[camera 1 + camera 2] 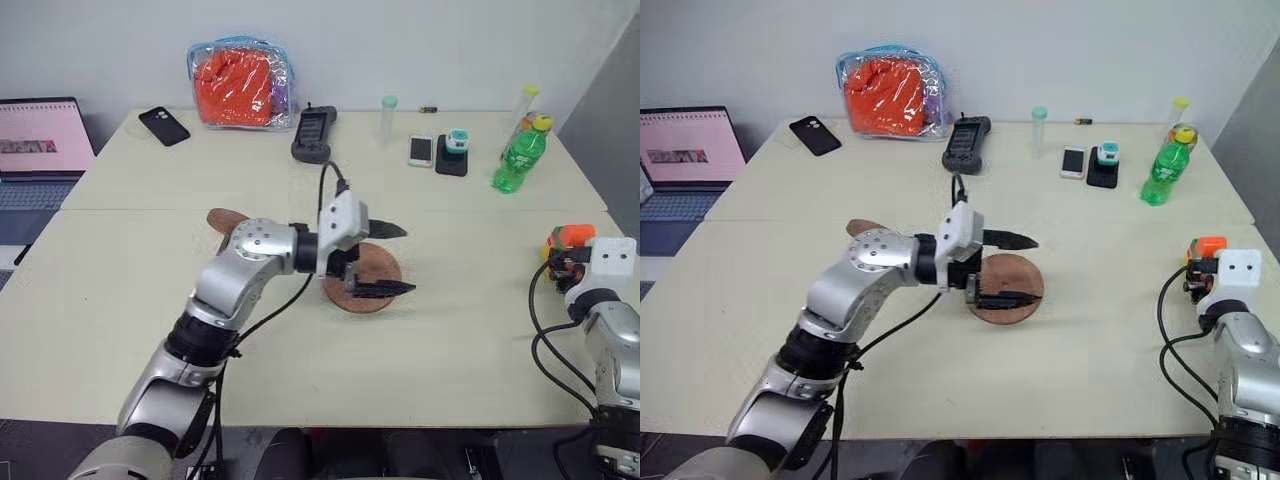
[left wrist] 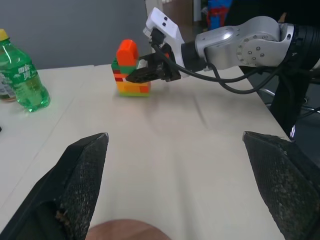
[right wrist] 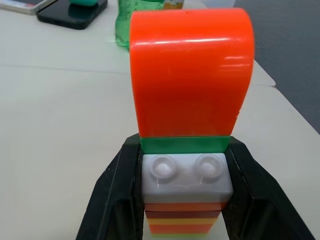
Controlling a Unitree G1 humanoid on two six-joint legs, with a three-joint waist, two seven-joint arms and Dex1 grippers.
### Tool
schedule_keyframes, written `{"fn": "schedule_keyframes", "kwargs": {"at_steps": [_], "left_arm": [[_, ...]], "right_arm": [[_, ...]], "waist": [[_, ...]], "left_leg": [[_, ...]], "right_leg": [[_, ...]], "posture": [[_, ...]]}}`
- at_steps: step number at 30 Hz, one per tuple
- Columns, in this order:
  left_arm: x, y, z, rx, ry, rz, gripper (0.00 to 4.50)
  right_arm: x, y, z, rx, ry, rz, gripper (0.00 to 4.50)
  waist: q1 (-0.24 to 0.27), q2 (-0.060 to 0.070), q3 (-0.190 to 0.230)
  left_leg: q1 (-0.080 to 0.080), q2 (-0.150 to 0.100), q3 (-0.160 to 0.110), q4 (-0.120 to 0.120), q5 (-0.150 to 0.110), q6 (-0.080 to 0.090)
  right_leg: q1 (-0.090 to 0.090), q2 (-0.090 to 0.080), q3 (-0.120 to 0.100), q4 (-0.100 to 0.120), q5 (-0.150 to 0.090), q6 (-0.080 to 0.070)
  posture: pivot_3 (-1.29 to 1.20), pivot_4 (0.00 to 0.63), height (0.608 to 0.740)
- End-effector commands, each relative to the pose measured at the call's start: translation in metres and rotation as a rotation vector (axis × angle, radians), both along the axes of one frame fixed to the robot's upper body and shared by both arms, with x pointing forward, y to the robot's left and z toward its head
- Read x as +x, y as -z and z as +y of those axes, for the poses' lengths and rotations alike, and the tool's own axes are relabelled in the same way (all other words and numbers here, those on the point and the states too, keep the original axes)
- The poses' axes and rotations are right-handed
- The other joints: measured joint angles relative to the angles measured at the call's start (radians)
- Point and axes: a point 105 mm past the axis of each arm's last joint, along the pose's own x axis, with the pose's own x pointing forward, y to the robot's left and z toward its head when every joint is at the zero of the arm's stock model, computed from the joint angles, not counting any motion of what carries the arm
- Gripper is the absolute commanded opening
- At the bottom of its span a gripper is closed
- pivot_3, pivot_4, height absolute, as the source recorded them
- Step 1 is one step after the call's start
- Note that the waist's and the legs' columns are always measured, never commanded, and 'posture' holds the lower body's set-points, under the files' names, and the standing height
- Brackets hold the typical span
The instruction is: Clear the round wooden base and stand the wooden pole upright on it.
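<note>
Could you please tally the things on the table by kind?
Phones: 2, a black phone and a white phone
Green plastic bottles: 1
Round reddish-brown wooden bases: 1
Stacks of coloured toy bricks: 1
Clear bags of orange cloth: 1
Total of these: 6

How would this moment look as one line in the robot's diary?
right gripper: shut on stacked plastic toy-brick tower | left gripper: open over round reddish-brown wooden base

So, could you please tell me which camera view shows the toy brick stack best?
The right wrist view: the brick stack sits close up between the right hand's fingers, which grip it. The left wrist view shows it whole but farther off on the table. The head views catch just its orange top and a bit of the bricks below at the table's right edge.
</note>
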Motion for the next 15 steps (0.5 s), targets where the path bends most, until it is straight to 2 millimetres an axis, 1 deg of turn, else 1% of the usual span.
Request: {"fn": "schedule_keyframes", "kwargs": {"at_steps": [1, 4, 6, 8, 13, 15], "left_arm": [[0.000, -0.008, -0.007, -0.021, 0.001, -0.042, 4.50], [0.000, -0.007, -0.009, -0.022, 0.001, -0.044, 4.50], [-0.001, -0.007, -0.010, -0.023, 0.003, -0.040, 4.50], [-0.002, -0.005, -0.009, -0.017, 0.013, -0.033, 4.50], [-0.002, -0.008, -0.007, -0.028, 0.023, -0.013, 4.50], [-0.002, -0.007, -0.006, -0.021, 0.016, -0.018, 4.50]], "right_arm": [[-0.001, -0.014, -0.004, 0.027, -0.010, -0.063, 1.53], [-0.002, -0.013, -0.007, 0.067, 0.010, -0.069, 1.53], [-0.002, -0.014, -0.008, 0.085, 0.012, -0.073, 2.23], [-0.004, -0.015, -0.007, 0.094, 0.008, -0.079, 2.54], [-0.006, -0.023, -0.005, 0.095, 0.000, -0.100, 3.76], [-0.007, -0.030, -0.002, 0.074, -0.017, -0.119, 4.25]], "waist": [[0.002, 0.000, 0.000], [0.007, 0.000, 0.000], [0.012, 0.000, 0.000], [0.013, 0.000, 0.000], [0.013, 0.000, 0.000], [0.013, 0.000, 0.000]], "left_leg": [[0.000, 0.000, 0.000, 0.000, 0.000, 0.000], [0.000, 0.001, -0.001, 0.000, 0.000, 0.000], [0.000, 0.005, -0.001, 0.000, 0.000, 0.000], [0.000, 0.005, 0.000, 0.000, 0.000, 0.000], [0.000, 0.006, -0.001, 0.001, 0.000, 0.000], [0.000, 0.006, -0.001, 0.001, 0.000, 0.000]], "right_leg": [[0.000, 0.000, 0.000, 0.000, 0.000, 0.000], [0.000, -0.001, 0.000, 0.000, 0.000, 0.000], [0.000, -0.001, 0.000, 0.000, 0.000, 0.000], [0.000, -0.001, 0.000, 0.000, 0.000, 0.000], [0.000, -0.001, 0.000, 0.000, 0.000, 0.000], [0.000, -0.001, 0.000, 0.000, 0.000, 0.000]], "posture": [[0.00, 0.150, 0.740], [0.00, 0.150, 0.740], [0.00, 0.150, 0.740], [0.00, 0.150, 0.740], [0.00, 0.150, 0.740], [0.00, 0.150, 0.740]]}}
